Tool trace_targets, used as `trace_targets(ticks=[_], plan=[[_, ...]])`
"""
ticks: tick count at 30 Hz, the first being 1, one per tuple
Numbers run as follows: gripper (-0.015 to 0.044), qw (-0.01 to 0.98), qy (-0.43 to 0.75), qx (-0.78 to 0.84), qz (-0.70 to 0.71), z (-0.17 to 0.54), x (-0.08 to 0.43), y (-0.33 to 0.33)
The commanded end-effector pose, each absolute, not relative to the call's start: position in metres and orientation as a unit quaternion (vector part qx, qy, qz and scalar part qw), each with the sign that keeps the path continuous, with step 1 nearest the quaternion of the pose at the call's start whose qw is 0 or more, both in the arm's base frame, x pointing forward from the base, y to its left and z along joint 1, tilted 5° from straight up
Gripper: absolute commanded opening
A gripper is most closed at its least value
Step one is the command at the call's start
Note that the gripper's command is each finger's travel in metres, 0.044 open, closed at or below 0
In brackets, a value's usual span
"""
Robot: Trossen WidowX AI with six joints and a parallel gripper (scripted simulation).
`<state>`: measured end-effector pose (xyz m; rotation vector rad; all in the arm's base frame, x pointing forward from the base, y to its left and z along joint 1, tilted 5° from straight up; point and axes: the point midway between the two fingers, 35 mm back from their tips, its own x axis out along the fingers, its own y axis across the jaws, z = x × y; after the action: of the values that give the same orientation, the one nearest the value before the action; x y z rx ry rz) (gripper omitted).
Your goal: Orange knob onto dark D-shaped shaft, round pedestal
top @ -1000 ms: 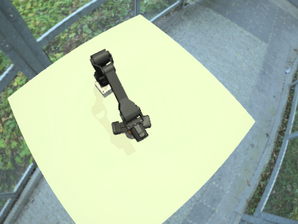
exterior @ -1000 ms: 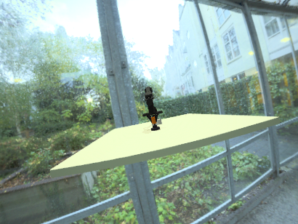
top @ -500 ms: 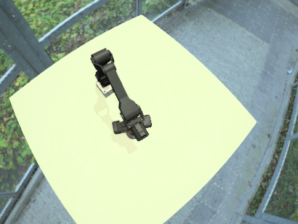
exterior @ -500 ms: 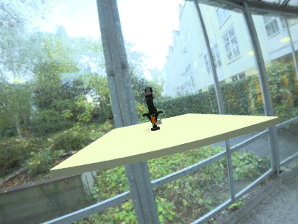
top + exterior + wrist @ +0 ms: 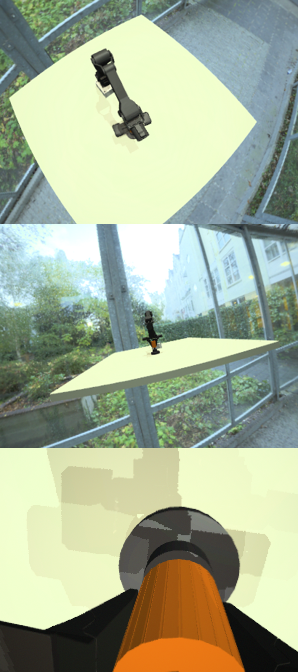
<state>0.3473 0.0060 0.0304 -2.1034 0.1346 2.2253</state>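
One end effector (image 5: 131, 124) (image 5: 153, 342) (image 5: 178, 604) grasping orange knob (image 5: 153, 344) (image 5: 177, 608); shaft hidden, knob's near end cut off in wrist view.

We look down from high above on the whole arm (image 5: 118, 87) and most of the worktop (image 5: 182, 109) (image 5: 174, 358) (image 5: 30, 608) in the top view; the exterior view stands well back, near worktop height, facing the arm. The wrist view peers closely past the knob (image 5: 153, 344) (image 5: 175, 608) at the pedestal (image 5: 155, 352) (image 5: 132, 555), which the exterior shares.
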Motion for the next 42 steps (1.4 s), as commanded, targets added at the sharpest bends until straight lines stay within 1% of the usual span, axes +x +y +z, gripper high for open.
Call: trace_targets(ticks=[1, 34, 38, 42], plan=[[0.0000, 0.032, 0.038, -0.688, 0.724, 0.0320, 0.3507, 0.0058], [0.0000, 0.032, 0.038, -0.688, 0.724, 0.0342, 0.3450, 0.0058], [0.0000, 0.062, 0.069, -0.686, 0.721, 0.0340, 0.3453, 0.0058], [0.0000, 0.139, 0.150, -0.675, 0.709, 0.0328, 0.3462, 0.0059]])
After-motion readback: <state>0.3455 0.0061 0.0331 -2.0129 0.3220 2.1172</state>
